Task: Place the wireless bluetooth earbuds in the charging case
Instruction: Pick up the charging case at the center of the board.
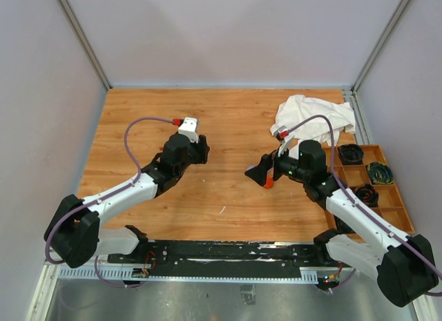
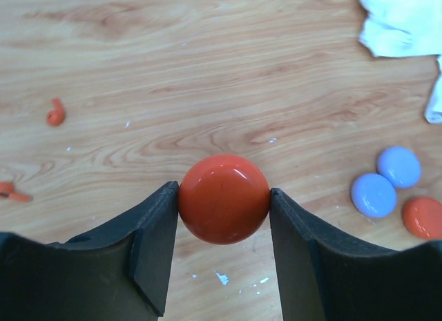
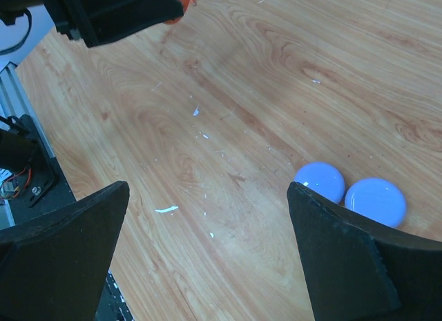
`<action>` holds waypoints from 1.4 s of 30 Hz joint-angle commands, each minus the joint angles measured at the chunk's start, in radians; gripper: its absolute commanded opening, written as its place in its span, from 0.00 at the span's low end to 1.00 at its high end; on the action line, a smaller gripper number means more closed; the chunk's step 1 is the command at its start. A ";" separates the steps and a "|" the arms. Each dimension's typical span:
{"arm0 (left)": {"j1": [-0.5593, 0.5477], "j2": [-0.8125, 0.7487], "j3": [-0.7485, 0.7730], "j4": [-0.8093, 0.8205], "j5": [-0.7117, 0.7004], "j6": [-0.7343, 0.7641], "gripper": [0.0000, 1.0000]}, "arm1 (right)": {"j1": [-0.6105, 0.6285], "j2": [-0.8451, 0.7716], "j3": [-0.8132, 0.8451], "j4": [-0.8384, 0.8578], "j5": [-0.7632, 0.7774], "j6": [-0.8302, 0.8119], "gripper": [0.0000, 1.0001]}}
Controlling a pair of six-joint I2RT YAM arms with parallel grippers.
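At far left, orange-red earbud lying on table, second earbud being cut off by frame edge. Centre: left gripper clamping orange-red disc. Right: right gripper hanging wide open, partly covering lavender discs.

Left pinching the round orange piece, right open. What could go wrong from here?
1. The left gripper holds the glossy orange-red round piece by its curved sides; it could squirt out.
2. The orange earbuds are tiny and lie loose on the wood; a grab may flick them away.
3. The open right gripper hangs beside two close-set lavender discs; lowering it could knock them.
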 commanded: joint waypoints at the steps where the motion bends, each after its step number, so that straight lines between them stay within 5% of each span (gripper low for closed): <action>1: -0.054 -0.040 -0.048 0.201 0.068 0.177 0.49 | -0.025 0.020 0.069 -0.014 -0.066 -0.022 0.99; 12: -0.160 -0.057 -0.110 0.365 0.291 0.509 0.40 | -0.032 0.082 0.170 -0.055 -0.084 -0.047 1.00; 22: -0.243 -0.070 -0.145 0.442 0.402 0.743 0.38 | -0.035 0.175 0.219 -0.009 -0.219 0.005 0.90; 42: -0.315 -0.095 -0.144 0.482 0.370 0.810 0.36 | -0.021 0.230 0.138 0.228 -0.305 0.094 0.54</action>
